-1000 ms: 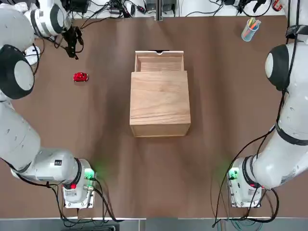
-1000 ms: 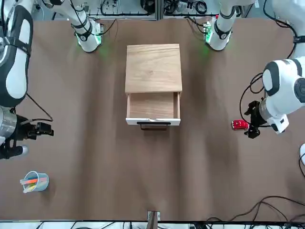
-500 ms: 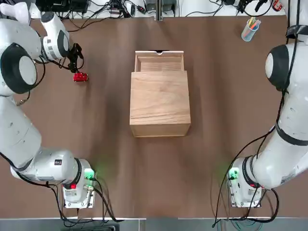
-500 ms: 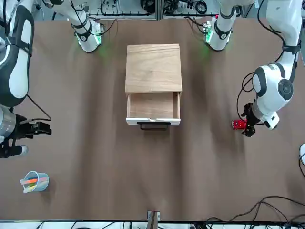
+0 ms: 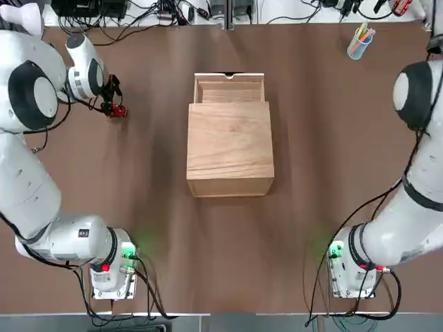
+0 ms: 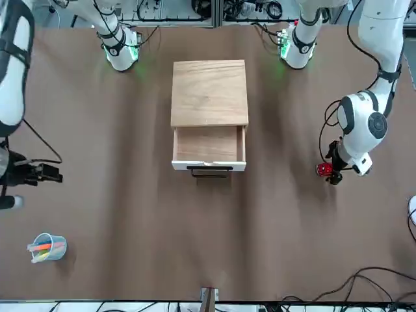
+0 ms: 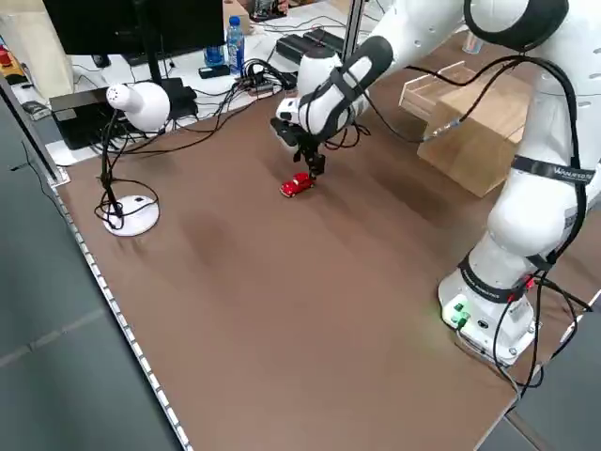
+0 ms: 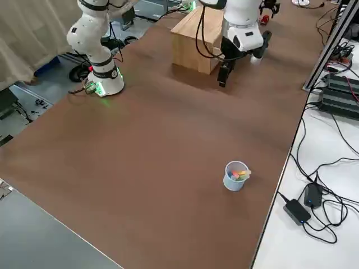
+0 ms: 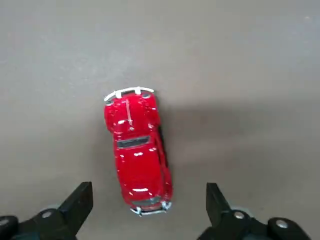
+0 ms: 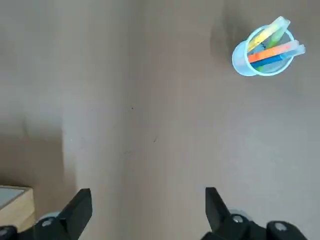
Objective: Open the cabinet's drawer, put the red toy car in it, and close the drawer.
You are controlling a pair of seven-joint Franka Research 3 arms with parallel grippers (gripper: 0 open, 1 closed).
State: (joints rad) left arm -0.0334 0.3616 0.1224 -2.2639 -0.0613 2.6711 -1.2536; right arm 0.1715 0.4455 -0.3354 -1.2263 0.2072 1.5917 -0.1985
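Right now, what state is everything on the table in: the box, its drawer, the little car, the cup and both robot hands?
Cabinet: upright, drawer side open
Drawer: pulled out
Red toy car: on the table, not gripped
Cup: upright, holding markers
Left gripper: open, above the car
Right gripper: open, above the table

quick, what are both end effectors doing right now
Left end effector: open, above the red toy car.
Right end effector: open, empty, over the table.
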